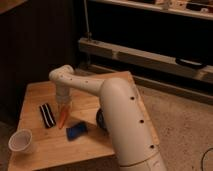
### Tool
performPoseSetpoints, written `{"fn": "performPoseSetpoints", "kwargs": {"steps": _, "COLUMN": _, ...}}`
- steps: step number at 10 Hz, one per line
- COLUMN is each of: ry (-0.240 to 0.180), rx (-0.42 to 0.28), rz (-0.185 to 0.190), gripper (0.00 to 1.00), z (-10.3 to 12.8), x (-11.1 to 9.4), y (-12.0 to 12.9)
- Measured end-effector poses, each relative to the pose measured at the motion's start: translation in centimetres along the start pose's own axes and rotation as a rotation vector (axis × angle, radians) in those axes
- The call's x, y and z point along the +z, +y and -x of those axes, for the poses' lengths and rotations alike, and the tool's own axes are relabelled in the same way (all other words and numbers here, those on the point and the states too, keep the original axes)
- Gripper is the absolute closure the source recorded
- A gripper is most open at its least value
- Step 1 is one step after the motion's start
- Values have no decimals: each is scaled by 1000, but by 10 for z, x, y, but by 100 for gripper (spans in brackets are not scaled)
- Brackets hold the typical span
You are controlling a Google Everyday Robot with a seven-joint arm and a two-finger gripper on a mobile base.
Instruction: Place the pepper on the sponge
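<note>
The orange pepper point(62, 119) lies on the wooden table point(37, 92), tapered end pointing toward the front edge. My gripper point(64, 106) hangs straight down from the white arm point(117, 115), right over the pepper's upper end and touching or nearly touching it. The blue sponge point(76, 131) sits just right of the pepper's tip and slightly nearer the front, a small gap between them.
A black-and-white striped bar point(47, 115) lies left of the pepper. A white cup point(20, 141) stands at the front left corner. A dark round object point(100, 118) is partly hidden behind the arm. Dark shelving runs along the back.
</note>
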Motion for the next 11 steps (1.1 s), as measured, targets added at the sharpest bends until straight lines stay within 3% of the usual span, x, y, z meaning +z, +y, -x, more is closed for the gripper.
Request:
{"fn": "performPoseSetpoints", "kwargs": {"steps": 4, "ry": 6, "rx": -42, "rz": 5, "gripper": 61, "z": 4, "x": -3, "y": -6}}
{"fn": "performPoseSetpoints", "kwargs": {"steps": 8, "ry": 60, "rx": -114, "rz": -62, "gripper": 61, "z": 15, "x": -63, "y": 11}}
{"fn": "performPoseSetpoints", "kwargs": {"steps": 9, "ry": 73, "rx": -146, "rz": -65, "gripper": 61, "z": 23, "x": -79, "y": 25}}
{"fn": "performPoseSetpoints", "kwargs": {"steps": 11, "ry": 84, "rx": -193, "rz": -54, "gripper": 61, "z": 45, "x": -84, "y": 40}}
